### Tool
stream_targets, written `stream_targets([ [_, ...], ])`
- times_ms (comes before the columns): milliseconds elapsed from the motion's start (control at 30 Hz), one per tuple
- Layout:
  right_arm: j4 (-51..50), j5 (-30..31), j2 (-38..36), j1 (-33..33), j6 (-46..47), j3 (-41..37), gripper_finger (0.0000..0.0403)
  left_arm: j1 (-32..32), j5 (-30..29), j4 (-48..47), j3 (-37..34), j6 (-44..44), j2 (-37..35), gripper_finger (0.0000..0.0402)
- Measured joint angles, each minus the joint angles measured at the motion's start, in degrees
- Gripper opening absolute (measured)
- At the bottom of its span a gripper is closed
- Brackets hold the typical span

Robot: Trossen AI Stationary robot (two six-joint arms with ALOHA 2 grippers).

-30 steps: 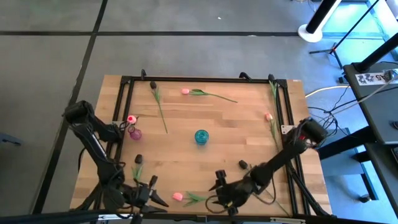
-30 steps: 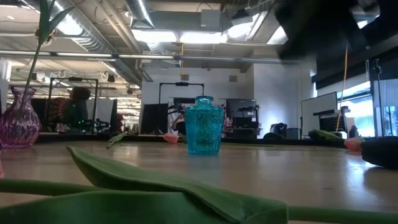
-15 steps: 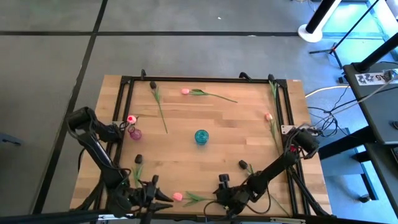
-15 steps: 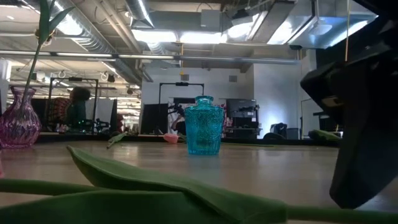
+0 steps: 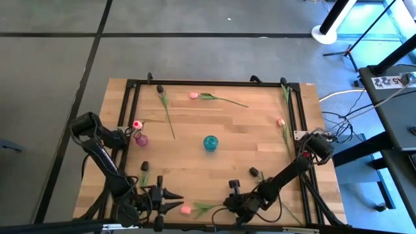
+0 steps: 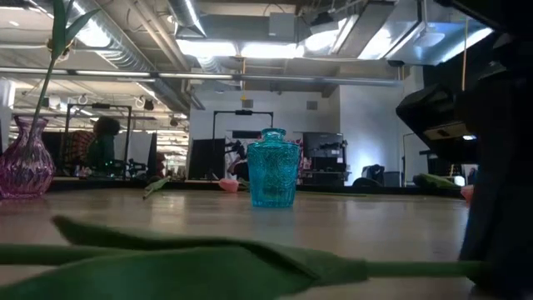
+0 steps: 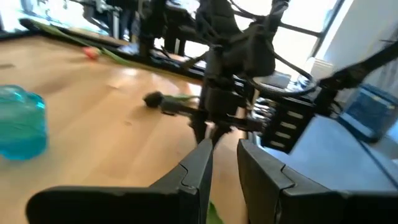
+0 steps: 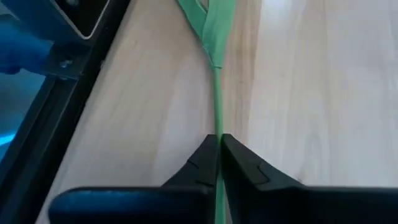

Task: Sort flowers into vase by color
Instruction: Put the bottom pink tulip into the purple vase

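A pink tulip lies by the table's near edge, its stem and leaves running toward the right. My right gripper is down on that stem and shut on it. My left gripper hovers just left of the bud, pointing at the right gripper, with a narrow gap between its fingers and nothing in it. In the middle stands a teal vase. A pink vase at the left holds one pink flower. My right gripper pinches the pink tulip's thin green stem between its two fingertips, below the leaves. The fingers slant down from the table's right side, and the stem runs on straight ahead of them. Leaves and stem lie on the table.
Loose tulips lie about: a dark one and a pink one at the far edge, a pink one at the right, and dark ones at the near left and near right. A black frame rims the table.
My right gripper has sunk to the table and shut on the pink tulip's stem. The leaf has dropped flatter, and the bud has shifted slightly toward the near edge. My left gripper has turned a little toward the tulip.
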Motion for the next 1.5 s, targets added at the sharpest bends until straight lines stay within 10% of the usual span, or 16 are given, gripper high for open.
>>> stream_targets([
  [367,-4.4,9.2,-20.4,-1.0,-9.2,-3.8,0.0005,-0.6,-10.2,-0.2,0.0,8.2,-4.0,0.0116],
  [633,21.5,5.2,-33.1,-0.9,-15.4,-18.2,0.0004,0.6,-12.2,-0.5,0.0,13.5,-4.6,0.0151],
  [833,47.3,2.6,-33.8,-1.4,-21.7,-26.6,0.0003,6.5,-4.4,1.6,0.0,13.5,-3.6,0.0152],
  [1500,61.3,-2.7,-25.1,-7.6,-27.9,-22.0,0.0001,18.2,25.7,38.0,-0.1,45.4,-3.5,0.0145],
])
